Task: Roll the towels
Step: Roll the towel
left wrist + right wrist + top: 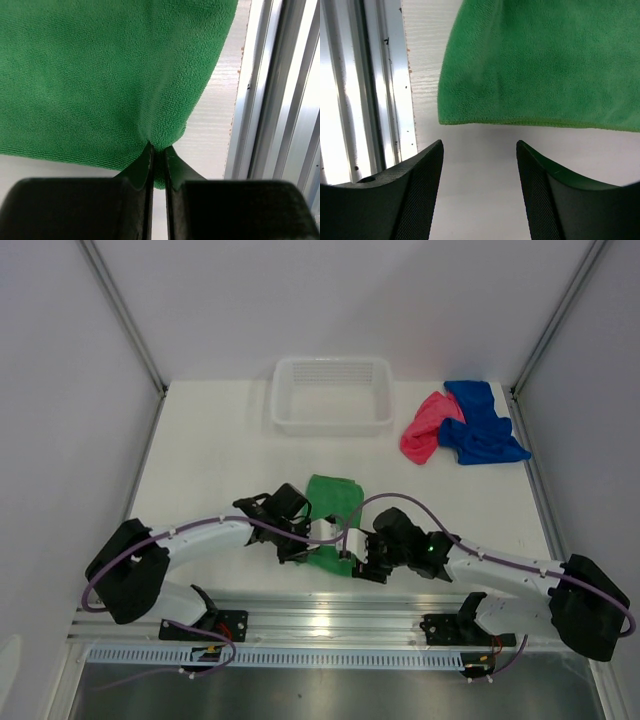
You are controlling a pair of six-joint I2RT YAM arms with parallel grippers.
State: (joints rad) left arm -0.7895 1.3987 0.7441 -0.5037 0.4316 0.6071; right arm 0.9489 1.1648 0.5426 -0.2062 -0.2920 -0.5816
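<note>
The green towel [333, 494] lies flat at the near middle of the table, between the two arms. My left gripper [159, 148] is shut on a pinched fold at the edge of the green towel [100, 75]; in the top view the left gripper [303, 546] sits at the cloth's near left. My right gripper [480, 146] stands open just short of the hem of the green towel [535, 65], with only bare table between its fingers; from above the right gripper [355, 560] is at the near right. The pink-red towel [424, 430] and the blue towel [482, 425] lie crumpled together at the far right.
A white slotted basket [333, 420] stands at the far middle of the table. The metal rail [330, 625] runs along the table's near edge, close behind both grippers. White walls close in the left and right sides.
</note>
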